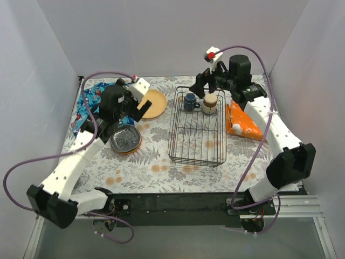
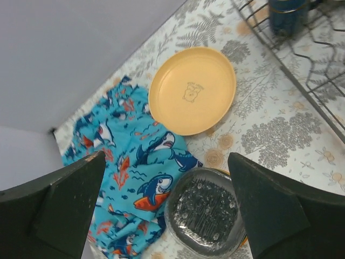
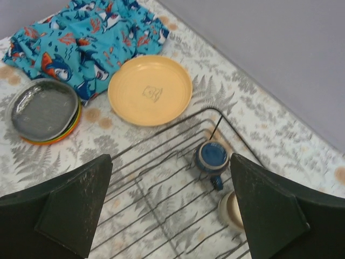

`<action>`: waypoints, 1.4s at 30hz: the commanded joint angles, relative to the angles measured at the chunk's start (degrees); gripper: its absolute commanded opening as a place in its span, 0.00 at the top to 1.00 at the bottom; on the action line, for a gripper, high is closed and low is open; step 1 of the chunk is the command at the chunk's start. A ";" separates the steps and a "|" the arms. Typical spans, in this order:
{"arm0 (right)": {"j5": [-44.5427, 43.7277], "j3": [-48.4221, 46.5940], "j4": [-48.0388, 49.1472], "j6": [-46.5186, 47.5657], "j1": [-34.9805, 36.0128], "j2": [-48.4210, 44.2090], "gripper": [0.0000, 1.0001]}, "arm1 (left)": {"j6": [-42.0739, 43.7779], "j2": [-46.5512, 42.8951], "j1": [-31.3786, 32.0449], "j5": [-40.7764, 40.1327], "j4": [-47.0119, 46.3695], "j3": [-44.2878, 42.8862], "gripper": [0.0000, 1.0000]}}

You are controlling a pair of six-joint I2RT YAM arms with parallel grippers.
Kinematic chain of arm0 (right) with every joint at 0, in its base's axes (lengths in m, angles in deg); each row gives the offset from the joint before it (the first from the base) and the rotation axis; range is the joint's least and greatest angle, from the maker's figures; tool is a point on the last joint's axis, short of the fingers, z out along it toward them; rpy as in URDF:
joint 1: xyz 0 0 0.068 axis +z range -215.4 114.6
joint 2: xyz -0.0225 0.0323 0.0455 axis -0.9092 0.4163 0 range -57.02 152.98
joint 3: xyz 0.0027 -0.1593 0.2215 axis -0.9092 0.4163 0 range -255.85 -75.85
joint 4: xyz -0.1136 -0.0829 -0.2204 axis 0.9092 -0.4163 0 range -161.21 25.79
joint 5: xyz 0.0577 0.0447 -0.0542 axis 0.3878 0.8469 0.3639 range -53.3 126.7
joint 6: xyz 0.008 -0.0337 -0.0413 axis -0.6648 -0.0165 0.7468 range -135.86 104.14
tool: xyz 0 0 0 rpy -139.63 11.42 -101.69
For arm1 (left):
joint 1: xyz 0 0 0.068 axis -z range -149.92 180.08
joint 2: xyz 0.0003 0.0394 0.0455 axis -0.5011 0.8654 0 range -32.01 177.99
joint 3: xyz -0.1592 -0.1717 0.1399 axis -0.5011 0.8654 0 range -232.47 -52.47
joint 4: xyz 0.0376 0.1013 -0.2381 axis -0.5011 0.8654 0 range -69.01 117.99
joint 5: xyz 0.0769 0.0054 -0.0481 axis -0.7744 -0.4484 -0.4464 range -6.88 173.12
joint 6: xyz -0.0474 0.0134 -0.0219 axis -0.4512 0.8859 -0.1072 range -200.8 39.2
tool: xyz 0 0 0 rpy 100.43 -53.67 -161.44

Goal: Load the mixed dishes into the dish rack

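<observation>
The black wire dish rack [image 1: 197, 141] stands mid-table with a dark blue mug [image 1: 190, 101] and a beige cup [image 1: 209, 102] at its far end. Left of it a yellow-orange plate [image 1: 152, 103] lies flat. A dark grey patterned plate [image 1: 126, 138] tops a small stack nearer the front. My left gripper [image 1: 137, 108] hovers open between these plates, the grey plate [image 2: 207, 210] below its jaws. Above the rack's far end my right gripper [image 1: 204, 89] is open and empty, with the mug [image 3: 210, 156] and cup [image 3: 232, 209] under it.
A blue shark-print cloth [image 1: 92, 101] is bunched at the far left, touching the grey plate's stack. An orange crinkly bag [image 1: 241, 122] lies just right of the rack. White walls close the table on three sides.
</observation>
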 commanded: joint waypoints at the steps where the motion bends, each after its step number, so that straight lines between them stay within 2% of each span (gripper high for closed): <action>1: -0.24 7.31 -6.51 -5.45 -0.43 -6.55 0.01 | -16.66 9.07 -12.29 9.81 10.96 -7.12 0.02; 3: 0.83 9.17 -6.42 -5.53 -0.43 -9.01 0.01 | -21.25 12.84 -16.62 11.93 13.49 -9.15 0.02; 5: -0.21 11.01 -6.77 -6.06 -0.51 -10.42 0.01 | -27.30 13.57 -23.47 16.93 14.91 -8.02 0.06; 7: -1.53 12.33 -6.95 -4.84 -0.43 -11.12 0.01 | -29.09 11.82 -29.61 20.72 14.57 -5.30 0.09; 9: -2.59 13.57 -6.86 -2.39 -0.43 -11.04 0.01 | -29.11 11.11 -32.44 20.47 15.27 -1.69 0.11; 10: -3.55 13.48 -6.95 -1.41 -0.43 -10.52 0.02 | -28.40 11.45 -33.59 20.56 15.79 -1.07 0.17; 13: -4.61 7.44 -9.92 -0.01 -0.51 -4.91 0.04 | -26.99 12.68 -34.57 22.40 17.82 0.07 0.22; 14: -5.40 4.90 -14.03 0.52 -0.51 -1.15 0.10 | -26.64 13.12 -34.57 23.97 18.34 0.08 0.23; 15: -8.28 1.48 -14.94 -0.17 -0.51 0.11 0.11 | -26.03 13.48 -34.66 24.51 18.17 0.60 0.23; 16: -15.00 1.53 -15.30 -2.18 -0.51 0.73 0.11 | -26.02 13.83 -34.57 25.03 17.74 1.04 0.23; 20: -25.17 0.57 -23.10 -1.75 -1.82 2.92 0.08 | -27.34 15.94 -34.66 26.79 15.80 0.87 0.22; 21: -26.05 0.30 -27.39 -2.02 -2.53 3.20 0.08 | -27.43 16.03 -34.66 27.41 15.62 0.78 0.22; 23: -26.85 2.31 -29.35 -2.46 -4.64 2.68 0.09 | -27.34 15.77 -34.57 26.89 15.27 0.51 0.22; 27: -26.85 5.92 -30.15 -0.27 -6.49 2.23 0.11 | -26.99 14.54 -34.66 24.51 15.36 2.36 0.21; 34: -27.55 5.66 -32.44 0.44 -7.10 8.46 0.14 | -27.69 13.57 -34.57 25.92 15.62 5.53 0.21; 37: -25.38 4.78 -32.44 0.70 -7.54 10.05 0.20 | -27.34 13.74 -34.66 25.22 15.97 4.65 0.21; 42: -23.34 3.55 -33.05 1.67 -7.81 11.99 0.44 | -24.98 11.99 -34.66 23.81 17.81 5.17 0.21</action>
